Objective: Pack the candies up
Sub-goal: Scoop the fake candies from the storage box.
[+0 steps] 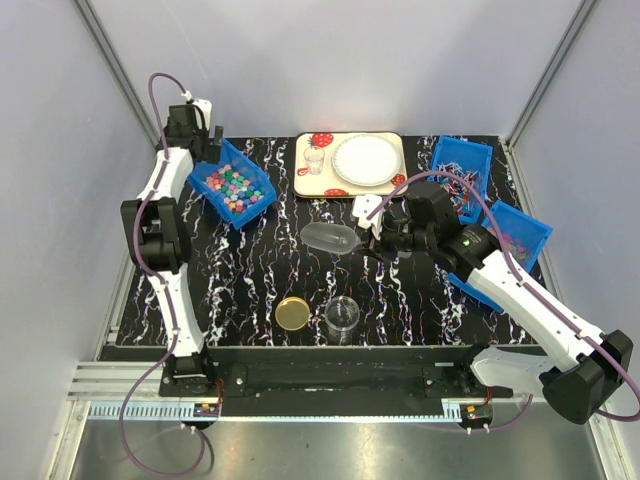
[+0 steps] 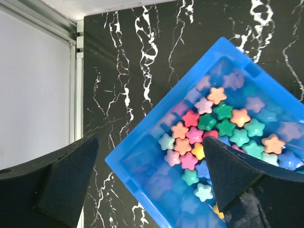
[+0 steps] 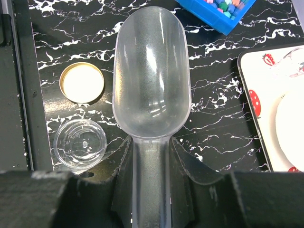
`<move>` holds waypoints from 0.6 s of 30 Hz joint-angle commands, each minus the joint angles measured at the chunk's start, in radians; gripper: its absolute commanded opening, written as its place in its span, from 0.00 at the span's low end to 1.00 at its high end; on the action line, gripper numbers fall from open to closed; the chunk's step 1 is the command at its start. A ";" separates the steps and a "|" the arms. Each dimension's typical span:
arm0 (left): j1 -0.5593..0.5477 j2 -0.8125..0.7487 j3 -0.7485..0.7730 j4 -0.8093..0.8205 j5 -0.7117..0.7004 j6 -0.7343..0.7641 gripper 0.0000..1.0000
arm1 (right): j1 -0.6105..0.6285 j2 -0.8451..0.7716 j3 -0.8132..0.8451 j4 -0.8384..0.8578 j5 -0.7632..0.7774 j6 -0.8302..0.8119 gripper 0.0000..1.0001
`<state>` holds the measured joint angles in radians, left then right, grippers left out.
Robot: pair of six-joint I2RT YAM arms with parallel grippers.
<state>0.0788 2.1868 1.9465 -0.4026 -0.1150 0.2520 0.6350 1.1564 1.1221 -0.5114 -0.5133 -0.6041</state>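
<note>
Clear scoop, empty, clamped by its handle in right gripper over table centre; left gripper spread wide above candies in bin near far-left corner.

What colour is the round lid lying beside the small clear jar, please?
Gold, pale inside; the round lid shows best in the right wrist view.

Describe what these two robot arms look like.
Both the left arm and right arm have white links with chunky black joints. A purple cable loops along each. The fingers are matte black wedges; the right arm shows a small green light.
</note>
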 commanded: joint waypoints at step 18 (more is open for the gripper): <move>-0.016 0.111 0.223 -0.216 -0.081 0.003 0.98 | 0.008 -0.027 0.007 0.054 -0.004 0.017 0.00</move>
<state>0.0666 2.2936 2.1174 -0.5854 -0.1650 0.2546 0.6350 1.1564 1.1172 -0.4980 -0.5137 -0.5999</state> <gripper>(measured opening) 0.986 0.355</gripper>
